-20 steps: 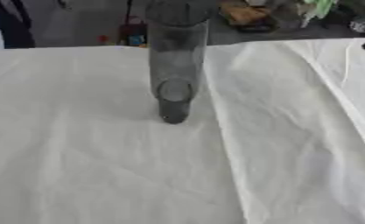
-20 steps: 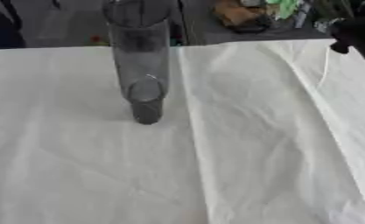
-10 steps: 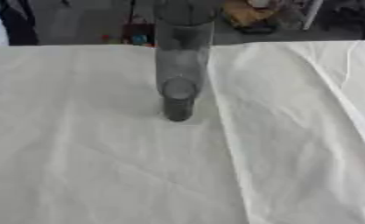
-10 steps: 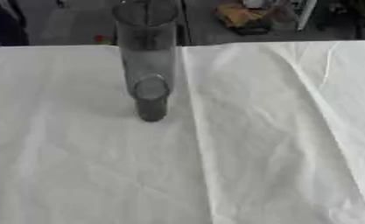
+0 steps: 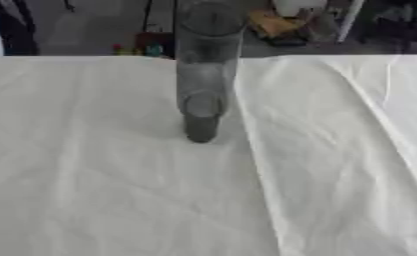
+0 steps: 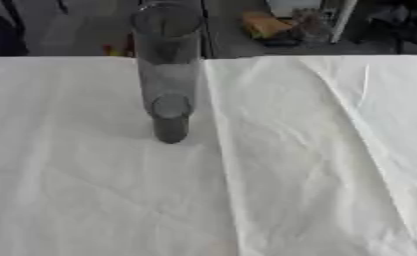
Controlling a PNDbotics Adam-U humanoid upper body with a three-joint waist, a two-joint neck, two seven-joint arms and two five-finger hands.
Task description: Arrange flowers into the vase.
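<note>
Neither hand is showing in either view. A tall, clear glass cylinder vase [image 5: 203, 75] is standing upright on the white tablecloth [image 5: 115, 190], toward the table's far edge and just left of a long central crease.

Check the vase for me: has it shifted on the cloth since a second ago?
No. The vase stands upright just left of the same long crease in the cloth as before; only the camera view has shifted.

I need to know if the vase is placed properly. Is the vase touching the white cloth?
Touching. In the left eye view the vase stands upright with its base resting directly on the white cloth, no gap visible.
</note>
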